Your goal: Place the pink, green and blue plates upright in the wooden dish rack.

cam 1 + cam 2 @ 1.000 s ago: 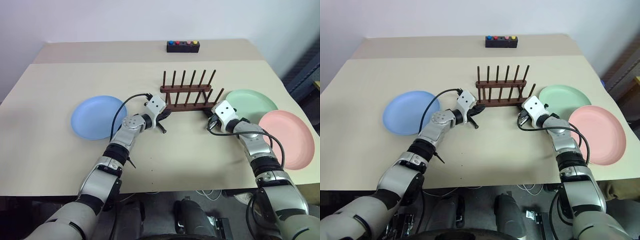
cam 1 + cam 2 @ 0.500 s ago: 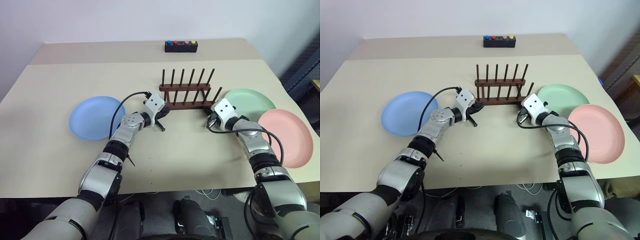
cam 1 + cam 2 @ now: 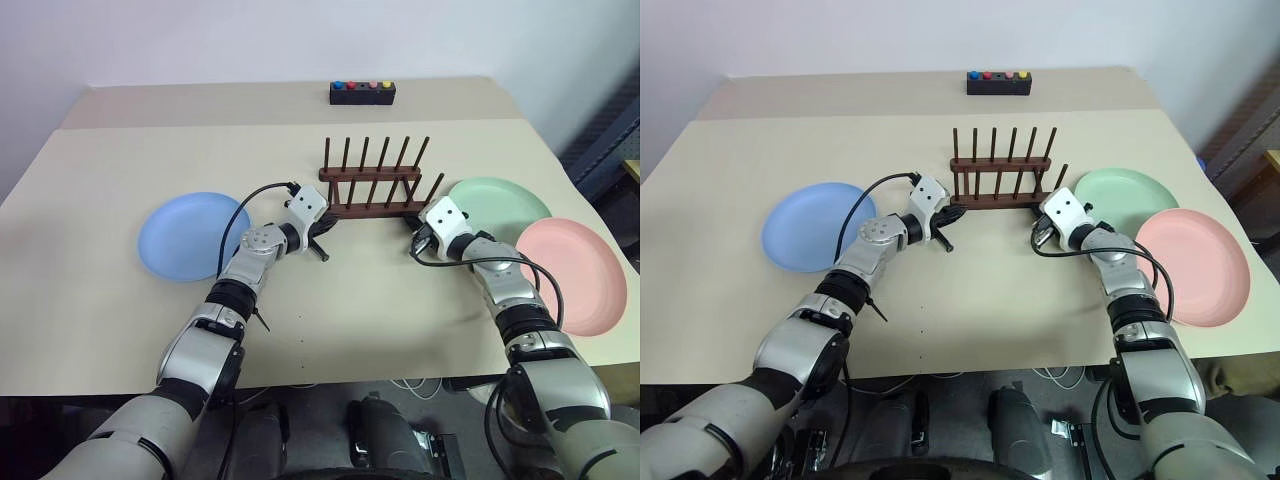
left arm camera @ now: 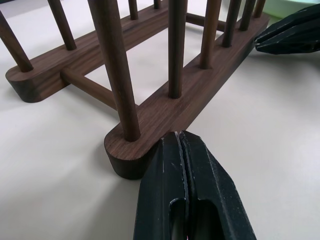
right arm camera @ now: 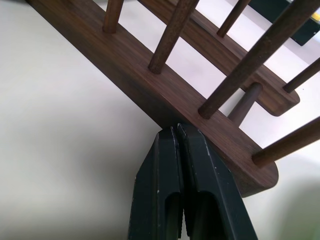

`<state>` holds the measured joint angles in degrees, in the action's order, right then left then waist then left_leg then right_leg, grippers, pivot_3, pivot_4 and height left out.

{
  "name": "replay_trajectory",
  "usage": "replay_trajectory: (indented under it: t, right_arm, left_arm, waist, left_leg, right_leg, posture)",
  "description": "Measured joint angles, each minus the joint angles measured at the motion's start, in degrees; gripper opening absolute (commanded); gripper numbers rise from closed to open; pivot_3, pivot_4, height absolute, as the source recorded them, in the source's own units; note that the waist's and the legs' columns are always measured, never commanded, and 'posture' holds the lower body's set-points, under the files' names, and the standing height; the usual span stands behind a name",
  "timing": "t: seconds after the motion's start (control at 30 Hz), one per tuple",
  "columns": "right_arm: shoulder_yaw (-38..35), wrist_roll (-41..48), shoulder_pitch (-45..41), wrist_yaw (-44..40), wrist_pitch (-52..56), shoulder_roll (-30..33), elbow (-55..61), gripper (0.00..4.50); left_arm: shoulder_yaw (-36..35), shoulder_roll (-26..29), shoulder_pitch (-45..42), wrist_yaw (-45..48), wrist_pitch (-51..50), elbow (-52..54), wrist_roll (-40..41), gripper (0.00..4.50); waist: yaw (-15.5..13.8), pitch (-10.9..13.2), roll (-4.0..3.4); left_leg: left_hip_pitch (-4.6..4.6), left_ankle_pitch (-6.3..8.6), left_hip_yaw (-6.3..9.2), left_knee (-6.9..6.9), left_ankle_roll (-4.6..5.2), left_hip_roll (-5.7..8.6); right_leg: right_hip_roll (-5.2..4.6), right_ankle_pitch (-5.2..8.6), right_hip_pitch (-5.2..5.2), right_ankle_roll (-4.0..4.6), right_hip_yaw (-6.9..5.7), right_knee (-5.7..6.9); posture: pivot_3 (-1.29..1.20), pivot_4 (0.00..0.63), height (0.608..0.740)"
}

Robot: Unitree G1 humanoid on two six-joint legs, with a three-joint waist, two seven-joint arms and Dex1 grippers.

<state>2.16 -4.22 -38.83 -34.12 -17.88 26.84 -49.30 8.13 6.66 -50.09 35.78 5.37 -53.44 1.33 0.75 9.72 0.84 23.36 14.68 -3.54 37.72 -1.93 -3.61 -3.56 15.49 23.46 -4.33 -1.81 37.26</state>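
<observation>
The wooden dish rack [image 3: 375,190] stands empty near the table's middle, its pegs upright. My left gripper [image 3: 328,224] is shut, tips against the rack's left end on the near rail [image 4: 165,107]. My right gripper [image 3: 414,226] is shut too, tips pressed on the near rail [image 5: 150,85] at the rack's right end. The blue plate [image 3: 190,236] lies flat to the left of my left arm. The green plate [image 3: 500,205] lies flat right of the rack, and the pink plate [image 3: 575,275] lies flat beside it near the right edge.
A small black box with coloured buttons [image 3: 362,92] sits at the table's far edge behind the rack. Bare tabletop [image 3: 360,300] stretches between my arms and toward the near edge.
The whole picture has shifted slightly, so the camera moved. Both grippers stay shut at the rack's two ends, and the plates lie where they were.
</observation>
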Motion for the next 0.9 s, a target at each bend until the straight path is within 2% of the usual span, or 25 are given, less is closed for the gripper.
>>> replay_trajectory:
  t: [0.3, 0.43, 0.53, 0.63, 0.77, 0.87, 0.9]
  right_arm:
    - [-0.05, 0.70, 1.09, -1.63, 0.83, -0.36, 2.72, 0.09]
    - [-0.73, 6.92, 9.74, -8.45, 7.77, 1.62, 20.06, 0.09]
    - [-3.82, 14.58, 18.47, -12.05, 17.34, 5.15, 36.68, 0.09]
    - [-7.02, 18.67, 20.69, -12.01, 23.70, 6.73, 45.61, 0.09]
    - [-9.72, 23.16, 21.49, -10.94, 29.26, 6.82, 52.16, 0.09]
    - [-12.62, 26.33, 22.30, -10.28, 32.72, 7.07, 54.26, 0.95]
    - [-13.57, 27.50, 22.99, -10.27, 33.75, 7.31, 55.03, 1.45]
  left_arm:
    - [-0.01, 0.13, 0.57, 2.03, -1.35, 2.51, -0.05, 0.00]
    - [-0.60, 3.39, 6.20, 10.38, -11.45, 18.17, 5.77, 0.00]
    - [-2.20, 9.37, 12.22, 15.96, -21.90, 33.18, 11.84, 0.00]
    - [-3.93, 11.63, 13.68, 17.09, -29.27, 41.86, 16.02, 0.00]
    - [-5.18, 13.61, 13.61, 18.22, -34.01, 47.09, 20.32, 0.00]
    - [-7.50, 15.87, 13.17, 20.00, -35.38, 47.98, 23.18, 0.86]
    - [-7.77, 16.30, 13.10, 21.19, -36.32, 48.61, 24.45, 1.34]
  waist:
    - [0.01, 0.00, 0.00]
    - [0.00, 0.00, -0.01]
    - [0.00, 0.02, -0.03]
    - [-0.04, 0.02, -0.03]
    - [-0.04, 0.02, -0.02]
    - [-0.12, 0.02, -0.02]
    - [-0.15, 0.02, -0.02]
  left_leg:
    - [0.01, 0.00, 0.00, -0.03, 0.00, 0.00]
    - [0.04, -0.03, 0.02, -0.14, -0.06, -0.03]
    - [0.01, -0.04, 0.02, -0.17, -0.08, -0.05]
    - [-0.04, -0.05, 0.05, 0.01, -0.10, -0.05]
    - [-0.05, -0.03, 0.07, 0.05, -0.07, -0.05]
    - [-0.03, -0.02, 0.07, 0.03, -0.05, -0.05]
    - [0.00, -0.01, 0.07, 0.03, -0.03, -0.05]
  right_leg:
    - [0.00, 0.00, 0.02, 0.00, 0.00, -0.01]
    - [0.00, 0.01, 0.07, -0.01, 0.01, -0.02]
    - [-0.01, 0.00, 0.08, 0.00, 0.01, 0.02]
    - [0.00, -0.03, -0.02, 0.05, 0.00, 0.09]
    - [0.02, -0.02, -0.06, 0.05, 0.00, 0.06]
    - [0.03, -0.02, -0.04, 0.05, 0.00, 0.03]
    - [0.02, -0.02, -0.03, 0.05, 0.00, 0.00]
  posture:
    - [0.00, 0.150, 0.740]
    - [0.00, 0.150, 0.740]
    - [0.00, 0.150, 0.740]
    - [0.00, 0.150, 0.740]
    - [0.00, 0.150, 0.740]
    - [0.00, 0.150, 0.740]
    - [0.00, 0.150, 0.740]
